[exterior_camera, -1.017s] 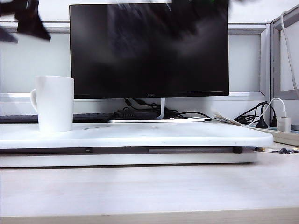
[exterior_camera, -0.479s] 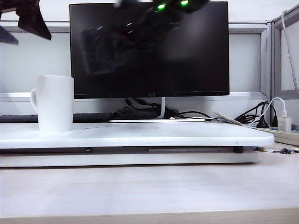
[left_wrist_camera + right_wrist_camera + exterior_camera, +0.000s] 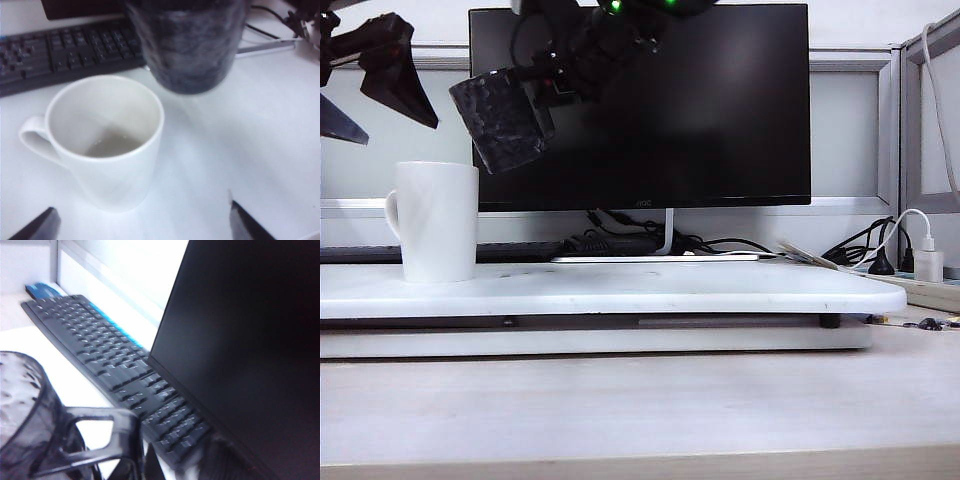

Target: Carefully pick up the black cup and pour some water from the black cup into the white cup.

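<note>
**Black cup held in the air beside the white cup**

The jaws of the right gripper (image 3: 552, 88) are closed on the thin loop handle of the black cup (image 3: 503, 118), and they carry the cup in the air. The jaws of the left gripper (image 3: 375, 88) stand wide apart and hold nothing; in the left wrist view only its two dark fingertips (image 3: 36, 227) show, one on each side of the white cup (image 3: 435, 221).

The black cup hangs tilted in front of the dark monitor (image 3: 720, 110), higher than the white cup and just beside it on the side of the board's middle. The two cups do not touch.

The white cup stands upright near the left end of the white board (image 3: 670, 290), with its handle turned to the left edge. This board lies on the desk (image 3: 640, 410). Inside the white cup a little water (image 3: 107, 147) lies at the bottom.

A black keyboard (image 3: 115, 370) lies behind the board, under the monitor. The left gripper hangs in the air above the left end of the board.
</note>
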Motion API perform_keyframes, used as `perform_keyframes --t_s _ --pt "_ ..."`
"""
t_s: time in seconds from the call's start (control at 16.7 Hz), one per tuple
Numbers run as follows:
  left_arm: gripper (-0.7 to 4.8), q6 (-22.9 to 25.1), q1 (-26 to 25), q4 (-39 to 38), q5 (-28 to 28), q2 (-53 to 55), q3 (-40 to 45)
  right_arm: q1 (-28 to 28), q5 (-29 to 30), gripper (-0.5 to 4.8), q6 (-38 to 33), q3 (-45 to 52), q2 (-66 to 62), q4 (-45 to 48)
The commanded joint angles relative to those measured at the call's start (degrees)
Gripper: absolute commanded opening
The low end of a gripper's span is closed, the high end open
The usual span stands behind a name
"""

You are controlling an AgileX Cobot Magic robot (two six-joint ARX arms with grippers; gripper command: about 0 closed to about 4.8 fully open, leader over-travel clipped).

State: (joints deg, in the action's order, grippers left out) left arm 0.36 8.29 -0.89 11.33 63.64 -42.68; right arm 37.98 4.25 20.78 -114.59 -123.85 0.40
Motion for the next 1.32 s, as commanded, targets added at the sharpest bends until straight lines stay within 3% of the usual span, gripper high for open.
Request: perform_keyframes --t_s 0.06,0.24,1.14,1.32 --pt "4.79 -0.15 -0.07 0.57 -0.22 -0.20 -0.17 0.94 -3.96 -0.02 4.96 -0.79 0.52 1.49" --pt "4.79 -0.15 -0.07 0.61 -4.87 -0.22 -0.17 1.27 -6.27 -0.02 10.78 -0.76 0.52 1.57" --pt "4.79 -0.17 -0.07 0.48 -5.11 -0.22 -0.17 2.95 -7.19 -0.02 31.65 -0.74 0.15 8.50" --pt "4.79 -0.15 -0.07 0.02 -5.11 -0.22 -0.17 3.32 -7.17 -0.02 32.39 -0.74 -0.13 10.21"
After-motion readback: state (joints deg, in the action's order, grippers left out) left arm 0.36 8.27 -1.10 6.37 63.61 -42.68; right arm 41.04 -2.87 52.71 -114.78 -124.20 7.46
